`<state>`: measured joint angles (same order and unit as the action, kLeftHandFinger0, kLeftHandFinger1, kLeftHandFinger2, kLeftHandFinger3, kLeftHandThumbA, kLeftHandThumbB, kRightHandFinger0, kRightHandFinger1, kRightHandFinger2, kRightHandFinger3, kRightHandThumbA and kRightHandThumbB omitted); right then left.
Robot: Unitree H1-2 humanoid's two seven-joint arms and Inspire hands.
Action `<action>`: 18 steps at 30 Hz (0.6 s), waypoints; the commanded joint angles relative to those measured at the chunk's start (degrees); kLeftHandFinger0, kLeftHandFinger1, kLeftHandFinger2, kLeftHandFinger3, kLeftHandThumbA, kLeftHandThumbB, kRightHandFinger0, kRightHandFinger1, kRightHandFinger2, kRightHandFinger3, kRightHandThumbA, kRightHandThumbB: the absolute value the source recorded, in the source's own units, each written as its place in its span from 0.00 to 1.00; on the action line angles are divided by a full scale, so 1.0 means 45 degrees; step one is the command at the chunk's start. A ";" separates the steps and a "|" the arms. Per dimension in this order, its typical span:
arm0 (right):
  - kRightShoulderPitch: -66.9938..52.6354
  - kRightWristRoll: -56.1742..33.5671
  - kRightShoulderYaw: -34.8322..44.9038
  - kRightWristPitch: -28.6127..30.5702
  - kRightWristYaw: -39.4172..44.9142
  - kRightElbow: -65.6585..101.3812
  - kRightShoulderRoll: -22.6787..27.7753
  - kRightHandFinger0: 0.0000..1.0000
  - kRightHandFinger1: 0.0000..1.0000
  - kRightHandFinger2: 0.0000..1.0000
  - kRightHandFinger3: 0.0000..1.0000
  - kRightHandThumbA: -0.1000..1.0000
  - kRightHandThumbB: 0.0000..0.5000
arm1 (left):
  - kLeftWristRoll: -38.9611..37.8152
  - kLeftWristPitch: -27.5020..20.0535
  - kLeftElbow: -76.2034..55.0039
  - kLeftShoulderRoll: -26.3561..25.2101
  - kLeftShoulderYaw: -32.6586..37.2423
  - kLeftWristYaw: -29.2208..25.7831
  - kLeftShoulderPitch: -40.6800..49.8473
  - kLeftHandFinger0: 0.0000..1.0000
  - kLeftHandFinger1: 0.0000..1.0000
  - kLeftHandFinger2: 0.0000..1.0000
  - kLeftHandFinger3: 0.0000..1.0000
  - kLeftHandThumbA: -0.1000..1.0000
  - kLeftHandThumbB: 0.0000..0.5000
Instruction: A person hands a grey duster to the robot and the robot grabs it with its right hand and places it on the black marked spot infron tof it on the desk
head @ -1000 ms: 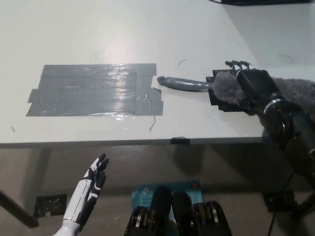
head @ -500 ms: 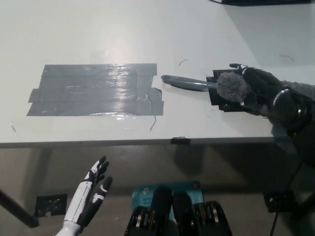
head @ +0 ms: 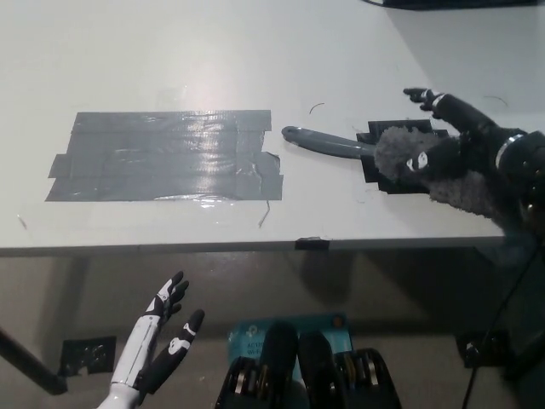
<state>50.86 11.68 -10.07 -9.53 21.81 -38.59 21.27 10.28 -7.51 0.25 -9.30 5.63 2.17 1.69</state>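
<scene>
Stretching across most of the view is the white desk (head: 170, 51), with a wide patch of grey tape (head: 162, 156) stuck down in overlapping strips near its front edge. Off to the right lies the grey duster (head: 400, 155), its fluffy head resting over the small black marked spot (head: 375, 175) and its smooth handle pointing left toward the tape, stopping just short of it. The robot's black right hand (head: 456, 136) sits over the fluffy head, fingers spread apart, one stretched out past the duster's far side, not clasping it. Below the desk edge at lower left, the white left hand (head: 162, 336) hangs idle, fingers loosely apart and holding nothing.
</scene>
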 commanded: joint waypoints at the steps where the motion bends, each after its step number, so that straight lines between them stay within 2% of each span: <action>1: 0.3047 -1.1730 0.5605 -0.3866 0.0522 0.6862 0.1262 1.00 1.00 1.00 1.00 1.00 1.00 | 0.0128 -0.0001 -0.0621 -0.0209 0.0036 0.0264 -0.0544 1.00 1.00 1.00 1.00 0.81 0.31; 8: 0.3277 -1.0940 0.6011 -0.3866 -0.0236 0.8196 0.1171 1.00 1.00 1.00 1.00 1.00 1.00 | 0.0145 -0.0098 -0.0578 -0.0211 0.0030 0.0216 -0.0559 1.00 1.00 1.00 1.00 0.81 0.29; 12: 0.2870 -0.9254 0.5947 -0.3866 0.0037 1.0287 0.1442 1.00 1.00 1.00 1.00 1.00 1.00 | 0.0164 -0.0040 -0.0606 -0.0205 0.0038 0.0213 -0.0643 1.00 1.00 1.00 1.00 0.80 0.29; 14: 0.1909 -0.8200 0.5806 -0.3849 0.0066 1.2541 0.1529 1.00 1.00 1.00 1.00 1.00 1.00 | 0.0204 0.0025 -0.0619 -0.0214 0.0037 0.0208 -0.0713 1.00 1.00 1.00 1.00 0.80 0.30; 16: 0.1500 -0.8107 0.5733 -0.3810 0.0088 1.3330 0.1601 1.00 1.00 1.00 1.00 1.00 1.00 | 0.0207 -0.0012 -0.0569 -0.0214 0.0042 0.0201 -0.0776 1.00 1.00 1.00 1.00 0.80 0.29; 18: -0.0378 -0.8096 0.5583 -0.3741 -0.0284 1.6190 0.1468 1.00 1.00 1.00 1.00 1.00 1.00 | 0.0148 0.0066 -0.0562 -0.0203 0.0041 0.0237 -0.0875 1.00 1.00 1.00 1.00 0.80 0.29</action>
<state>50.07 -4.09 4.20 -16.51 21.95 -15.56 21.30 10.28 -6.59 0.25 -9.30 5.68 2.17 1.09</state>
